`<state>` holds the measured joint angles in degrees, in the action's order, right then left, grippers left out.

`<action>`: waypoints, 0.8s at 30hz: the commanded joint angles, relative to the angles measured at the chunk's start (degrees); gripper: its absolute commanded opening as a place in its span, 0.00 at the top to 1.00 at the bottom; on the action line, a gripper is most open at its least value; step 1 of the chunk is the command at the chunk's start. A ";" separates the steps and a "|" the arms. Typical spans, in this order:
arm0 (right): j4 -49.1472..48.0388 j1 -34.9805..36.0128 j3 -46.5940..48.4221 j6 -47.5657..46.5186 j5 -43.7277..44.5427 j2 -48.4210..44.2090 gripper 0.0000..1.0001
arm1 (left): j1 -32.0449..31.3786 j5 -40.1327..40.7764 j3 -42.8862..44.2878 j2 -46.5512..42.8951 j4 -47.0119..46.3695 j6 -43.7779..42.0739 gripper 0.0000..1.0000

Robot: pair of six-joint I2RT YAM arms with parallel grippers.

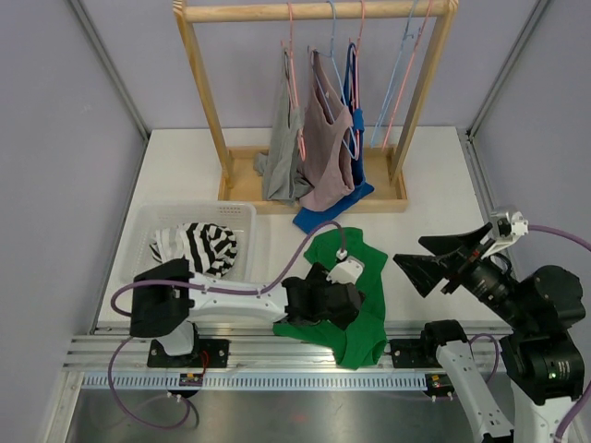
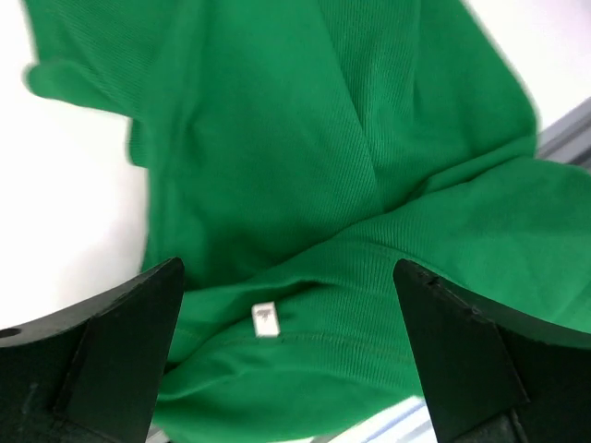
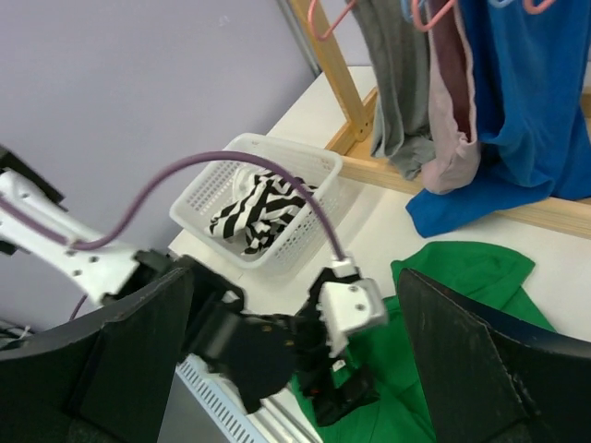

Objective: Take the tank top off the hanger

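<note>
Green tank top lies crumpled flat on the table at about 6 o'clock, its hem spilling over the near edge. No hanger shows in it, so it looks already off.

Left gripper hangs just over the cloth with jaws fully spread. It holds nothing; the fabric and a small white label show between the fingers. Likely placed there to let go of the top or to flatten it.

Right gripper is lifted off the table at 4 o'clock, jaws wide and empty, aimed back toward 10 o'clock. It sits well apart from the green top, probably parked clear.

Wooden rack at 12 o'clock carries grey, mauve and blue garments plus bare hangers. White basket at 8 o'clock holds a striped garment, probably the drop spot.
</note>
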<state>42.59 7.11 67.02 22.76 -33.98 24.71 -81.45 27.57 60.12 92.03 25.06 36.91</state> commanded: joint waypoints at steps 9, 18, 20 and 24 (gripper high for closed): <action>6.28 -0.26 4.52 0.35 -8.20 -6.86 0.01 | -0.29 -4.45 3.60 13.26 -8.71 2.56 0.15; 8.83 -0.26 6.27 -1.14 -7.24 -8.54 0.00 | -0.29 -5.43 3.51 12.39 -6.70 2.38 1.00; 9.44 -0.26 6.63 -1.67 -7.07 -8.45 0.01 | -0.38 -3.50 3.60 10.38 -3.89 2.47 1.00; 10.23 -0.26 7.59 -2.46 -6.98 -8.10 0.00 | -0.55 1.94 3.69 -0.15 2.17 3.26 1.00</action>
<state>52.53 7.11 72.86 21.65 -40.16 16.69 -81.82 23.05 62.92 101.41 22.04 39.33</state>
